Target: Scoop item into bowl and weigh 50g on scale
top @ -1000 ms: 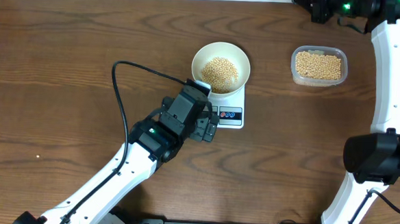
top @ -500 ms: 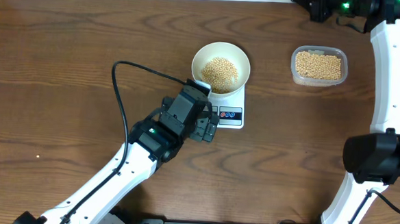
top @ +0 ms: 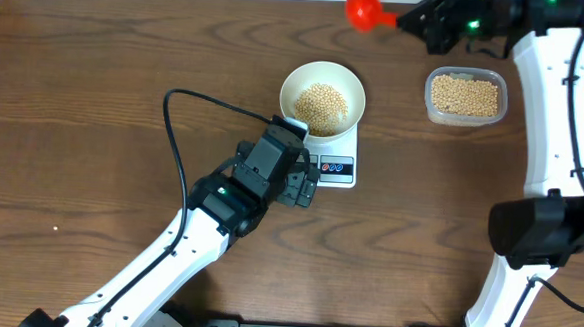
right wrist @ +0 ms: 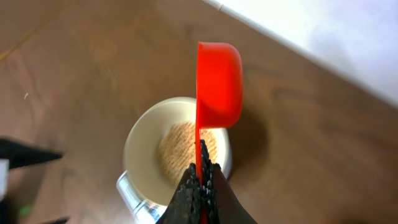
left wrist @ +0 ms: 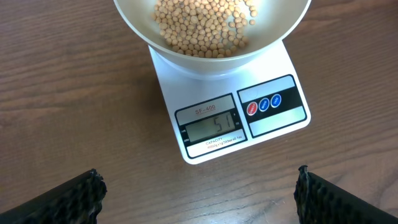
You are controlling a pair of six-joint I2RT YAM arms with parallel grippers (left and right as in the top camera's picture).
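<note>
The white bowl (top: 294, 82) holds a heap of tan beans (top: 322, 105) and stands on the white scale (top: 341, 144). In the left wrist view the bowl (left wrist: 143, 25) with beans (left wrist: 202, 25) sits on the scale (left wrist: 283, 62), whose display reads 51. My left gripper (left wrist: 199, 196) is open and empty over the table just in front of the scale; it also shows in the overhead view (top: 301, 189). My right gripper (right wrist: 200, 171) is shut on the handle of a red scoop (right wrist: 219, 84), held in the air at the back; the scoop (top: 361, 8) is beyond the bowl.
A clear plastic tub (top: 465, 95) of more beans stands right of the scale. A black cable (top: 177, 158) loops over the table left of the left arm. The table's back edge meets a white wall.
My right arm has swung left and forward, bringing the red scoop into full overhead view behind the bowl. The left arm, bowl and scale have not moved.
</note>
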